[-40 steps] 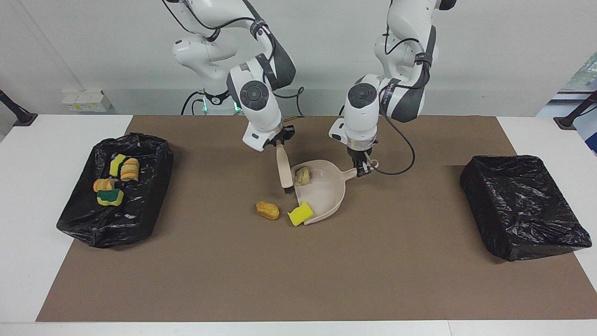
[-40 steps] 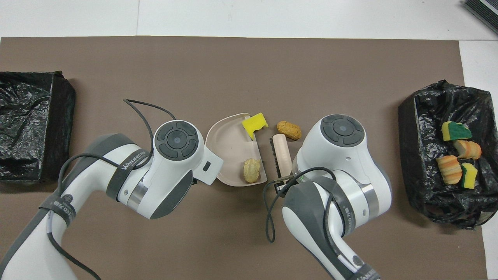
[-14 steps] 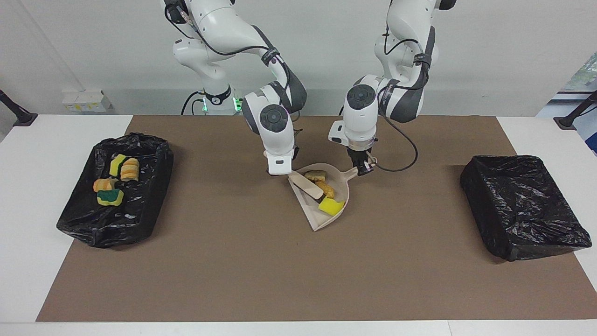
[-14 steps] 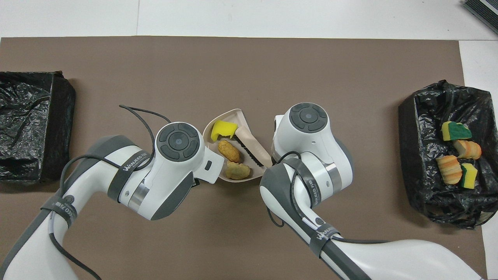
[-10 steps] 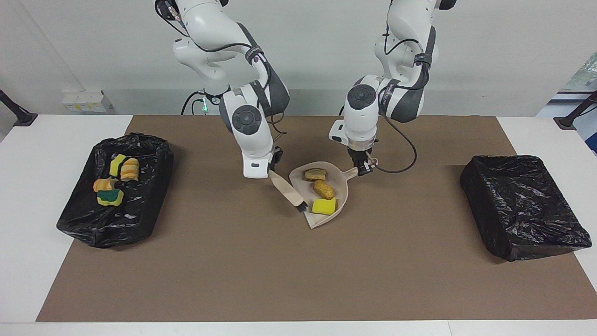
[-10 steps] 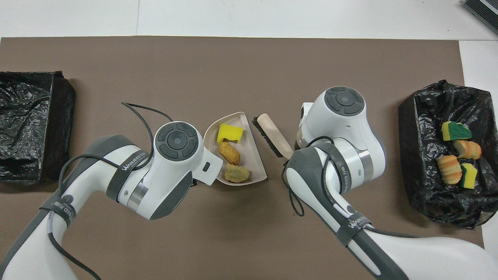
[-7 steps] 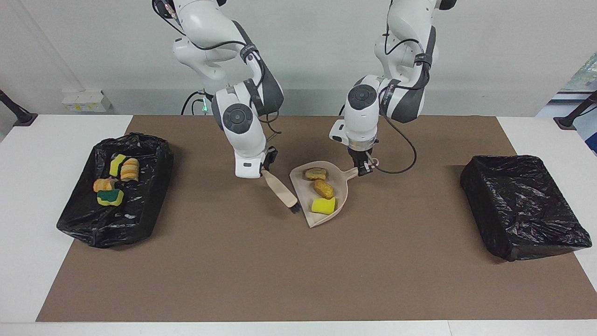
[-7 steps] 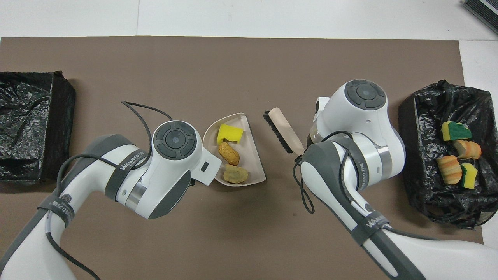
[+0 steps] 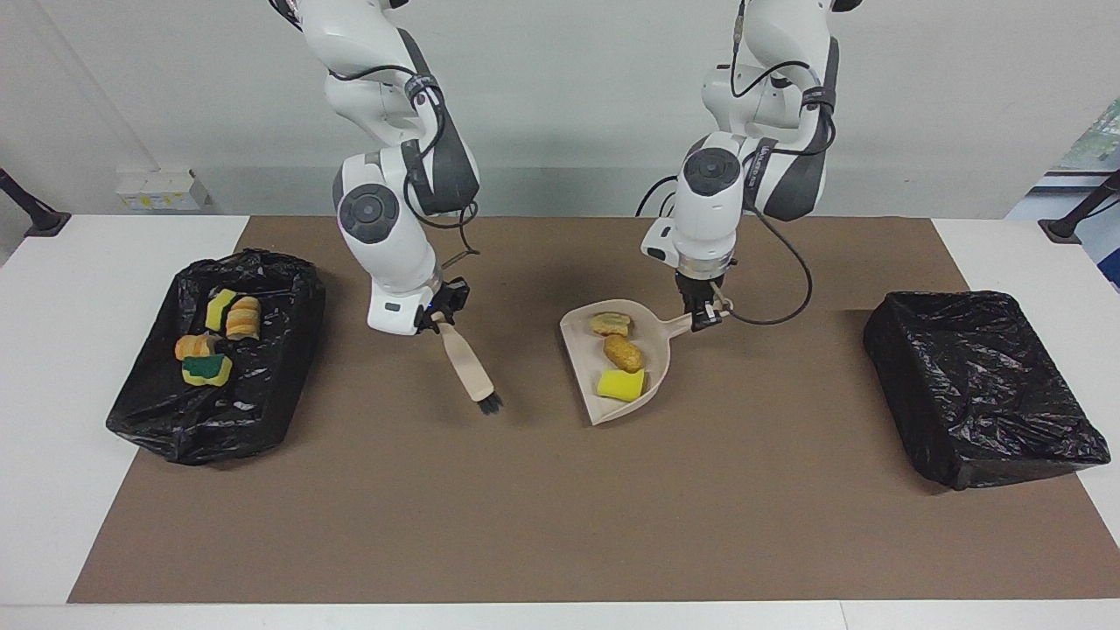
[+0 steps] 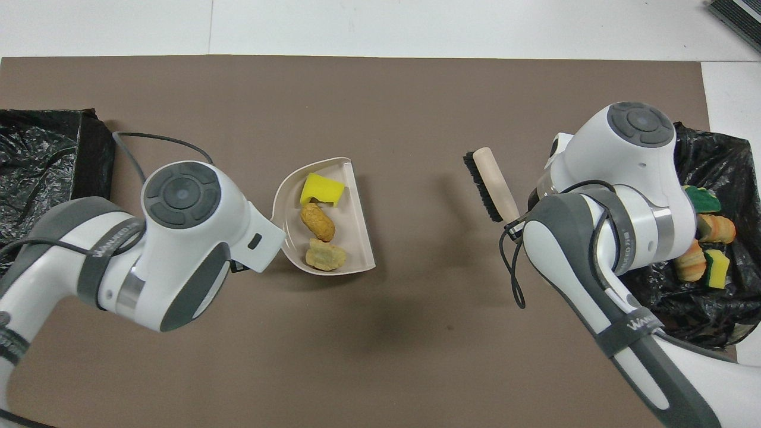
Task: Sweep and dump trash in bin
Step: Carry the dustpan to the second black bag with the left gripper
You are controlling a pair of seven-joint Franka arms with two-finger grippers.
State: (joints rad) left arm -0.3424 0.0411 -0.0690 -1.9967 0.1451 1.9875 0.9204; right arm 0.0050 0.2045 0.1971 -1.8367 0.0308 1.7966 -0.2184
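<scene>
brown mat (image 9: pixel 560 525): left gripper (image 9: pixel 700 317) clamped on loaded dustpan (image 9: pixel 584 337) handle, empty bin (image 9: pixel 980 385) lying toward its own end; right gripper (image 9: pixel 435 320) clamped on brush (image 9: pixel 468 367).

**Surroundings of the work area**

From my station I see a white table (image 9: pixel 52 367) covered over most of its top by a brown mat (image 9: pixel 560 507), with bare white strips at both ends. A small white box (image 9: pixel 157 188) stands at the table's robot-side edge, toward the right arm's end. A black post (image 9: pixel 31 210) slants up at that corner, and a second post (image 9: pixel 1081 210) at the left arm's corner. A plain grey wall (image 9: pixel 569 105) closes the scene.
</scene>
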